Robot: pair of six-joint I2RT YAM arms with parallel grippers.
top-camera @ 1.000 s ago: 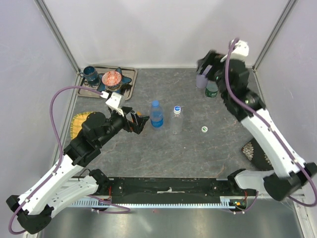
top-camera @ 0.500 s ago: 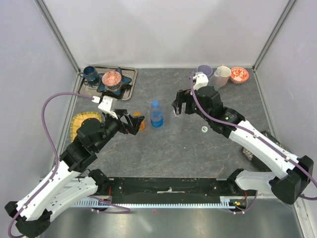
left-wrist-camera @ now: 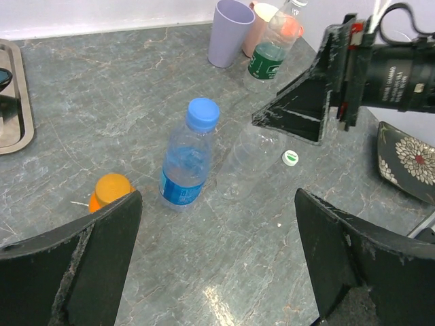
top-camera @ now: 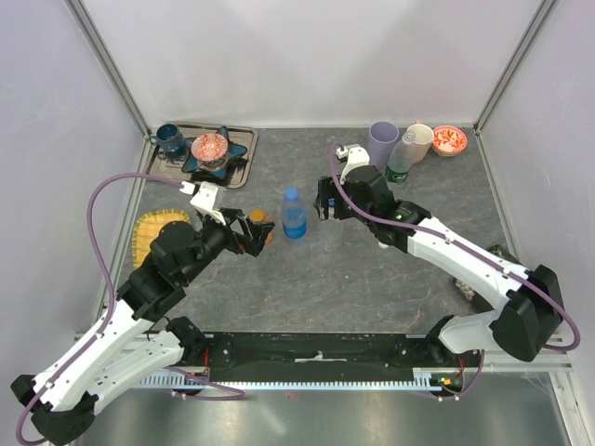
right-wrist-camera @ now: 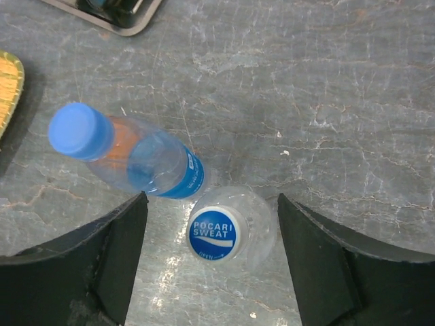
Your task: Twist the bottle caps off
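Note:
A blue-tinted bottle (top-camera: pixel 294 216) with a blue cap stands mid-table. It also shows in the left wrist view (left-wrist-camera: pixel 185 166) and the right wrist view (right-wrist-camera: pixel 136 157). A clear bottle (right-wrist-camera: pixel 234 227) with a blue-and-white cap stands just right of it, directly below my open right gripper (right-wrist-camera: pixel 212 198), whose fingers straddle it without touching. An orange bottle (left-wrist-camera: pixel 111 191) stands by the left finger of my open, empty left gripper (left-wrist-camera: pixel 217 197). A second clear bottle (left-wrist-camera: pixel 268 56) with a green label stands by the cups.
A loose white-and-green cap (left-wrist-camera: pixel 291 157) lies right of the clear bottle. Lilac (top-camera: pixel 383 139) and beige (top-camera: pixel 417 140) cups stand at the back right with a red bowl (top-camera: pixel 450 139). A tray (top-camera: pixel 244 156) of crockery sits back left. A patterned dish (left-wrist-camera: pixel 406 157) lies at the right.
My right arm has swung from the back right corner down and left, and now hangs over the clear bottle. My left gripper shifted slightly beside the orange bottle.

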